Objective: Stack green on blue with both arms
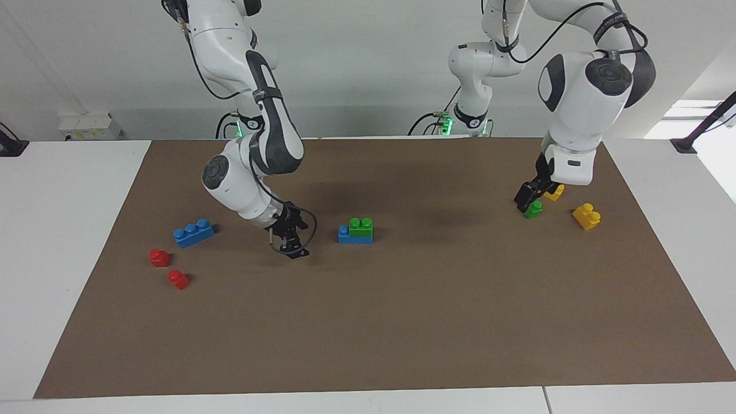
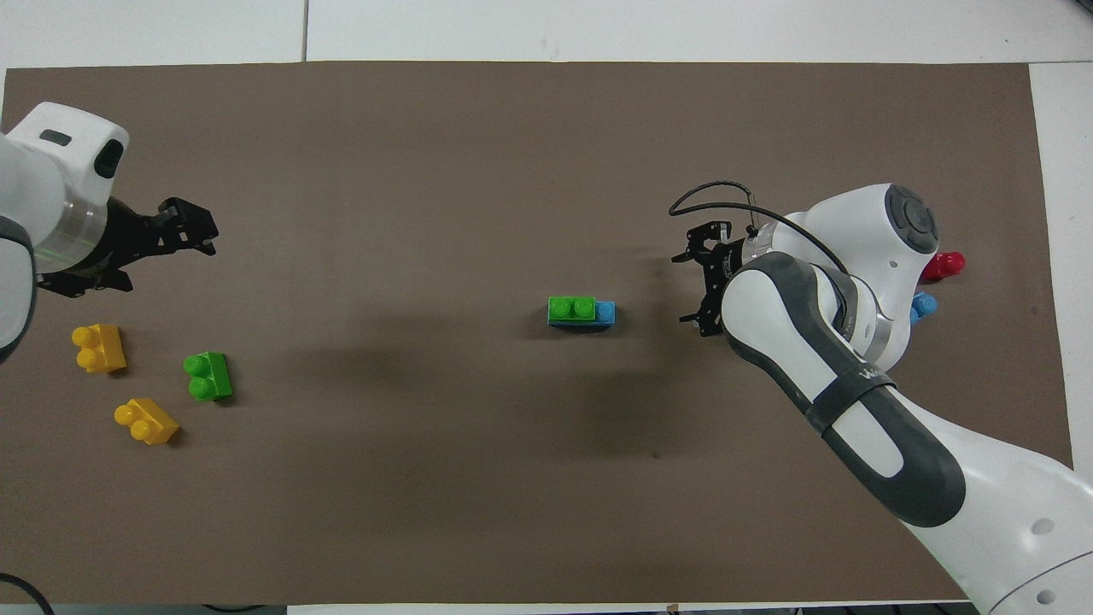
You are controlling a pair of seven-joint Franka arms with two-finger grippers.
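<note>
Right claw (image 1: 294, 248): open, empty, between the green-on-blue plastic brick stack (image 1: 356, 231) and the spare blue three-stud brick (image 1: 194, 233).
Left claw (image 1: 527, 197): open, empty, high over the mat, off to the side of the loose green two-stud brick (image 1: 533, 209).

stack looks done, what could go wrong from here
1. The left gripper hangs high up near the spare green brick and a yellow brick; a careless move down might knock them.
2. The right gripper, open, sits low near the green brick stacked on the blue brick; swinging toward it could shift the stack.
</note>
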